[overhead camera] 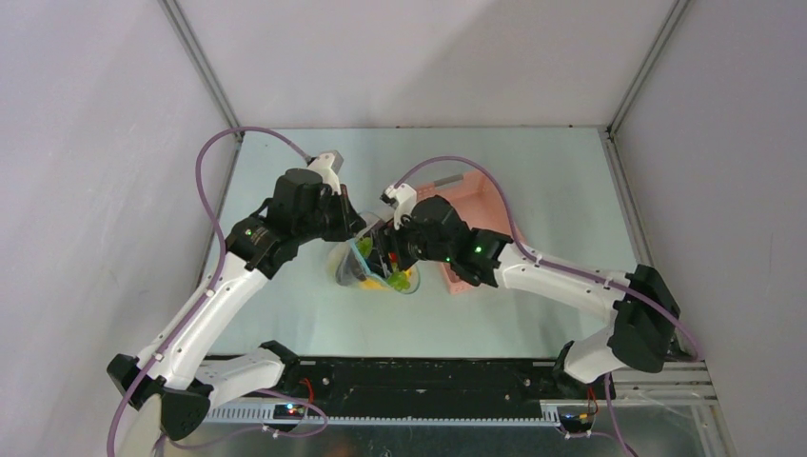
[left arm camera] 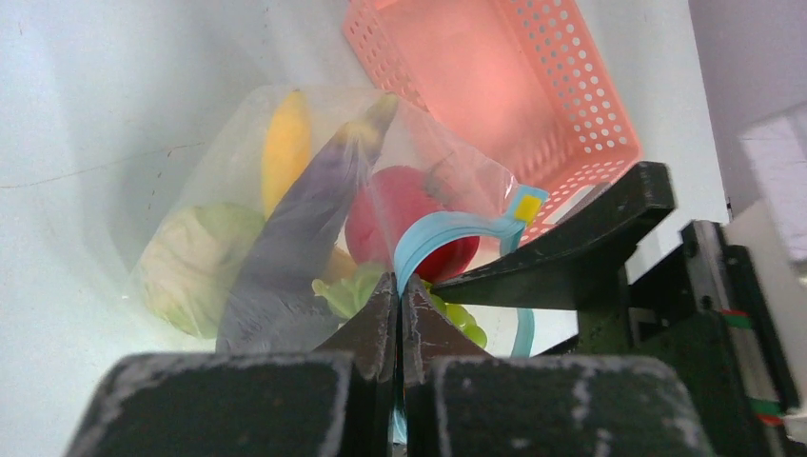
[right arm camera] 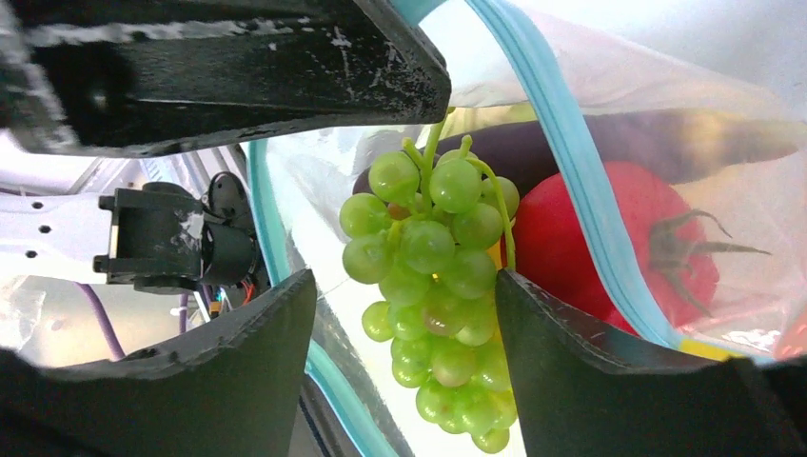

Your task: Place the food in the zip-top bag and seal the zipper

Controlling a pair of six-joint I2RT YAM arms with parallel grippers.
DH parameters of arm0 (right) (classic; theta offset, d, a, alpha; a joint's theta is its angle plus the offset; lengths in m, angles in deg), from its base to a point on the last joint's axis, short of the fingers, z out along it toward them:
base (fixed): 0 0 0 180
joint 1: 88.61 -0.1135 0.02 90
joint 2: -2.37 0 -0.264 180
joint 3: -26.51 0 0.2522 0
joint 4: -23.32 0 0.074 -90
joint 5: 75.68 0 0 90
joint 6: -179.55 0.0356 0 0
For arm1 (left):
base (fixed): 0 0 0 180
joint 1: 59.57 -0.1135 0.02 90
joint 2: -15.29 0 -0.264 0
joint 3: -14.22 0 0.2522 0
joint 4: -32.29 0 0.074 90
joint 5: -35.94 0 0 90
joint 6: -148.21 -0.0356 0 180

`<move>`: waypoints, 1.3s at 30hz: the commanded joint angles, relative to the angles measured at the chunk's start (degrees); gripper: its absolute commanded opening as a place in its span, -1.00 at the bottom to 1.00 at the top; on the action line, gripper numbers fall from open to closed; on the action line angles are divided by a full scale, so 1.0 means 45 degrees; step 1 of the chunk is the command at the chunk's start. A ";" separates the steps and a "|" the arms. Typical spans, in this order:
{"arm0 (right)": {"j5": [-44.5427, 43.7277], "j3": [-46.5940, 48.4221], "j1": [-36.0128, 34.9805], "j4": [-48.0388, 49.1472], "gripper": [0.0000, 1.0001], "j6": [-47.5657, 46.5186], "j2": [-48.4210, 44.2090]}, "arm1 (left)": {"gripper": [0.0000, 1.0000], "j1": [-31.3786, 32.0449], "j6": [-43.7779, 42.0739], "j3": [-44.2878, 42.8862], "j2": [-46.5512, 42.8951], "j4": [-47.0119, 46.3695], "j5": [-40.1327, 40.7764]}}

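Grapes dangling loose between wide-spread fingers of right claw, inside bag; left claw pinching zipper, fully closed.

Bag clear glossy plastic; basket pink perforated plastic; grapes glossy; fingers matt, scuffed.

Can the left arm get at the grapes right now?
Probably not. The left gripper is shut on the zipper, holding the bag open, and the grapes sit between the right gripper's open fingers at the mouth. It would have to drop the zipper first.
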 commanded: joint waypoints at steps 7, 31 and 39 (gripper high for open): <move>-0.1798 0.0687 -0.0034 -0.1006 0.66 -0.1670 -0.2437 | -0.97 -0.0074 0.0128 -0.0013 -0.0346 -0.0936 -0.0196; -0.4957 -0.0470 0.0074 -0.2553 0.10 0.1332 -0.1368 | -0.97 -0.0071 0.0157 0.0009 -0.0246 -0.0947 -0.0197; -0.5931 -0.0460 -0.0215 -0.2543 -0.86 0.1643 -0.1333 | -0.97 -0.0073 0.0200 0.0032 -0.0269 -0.0989 -0.0180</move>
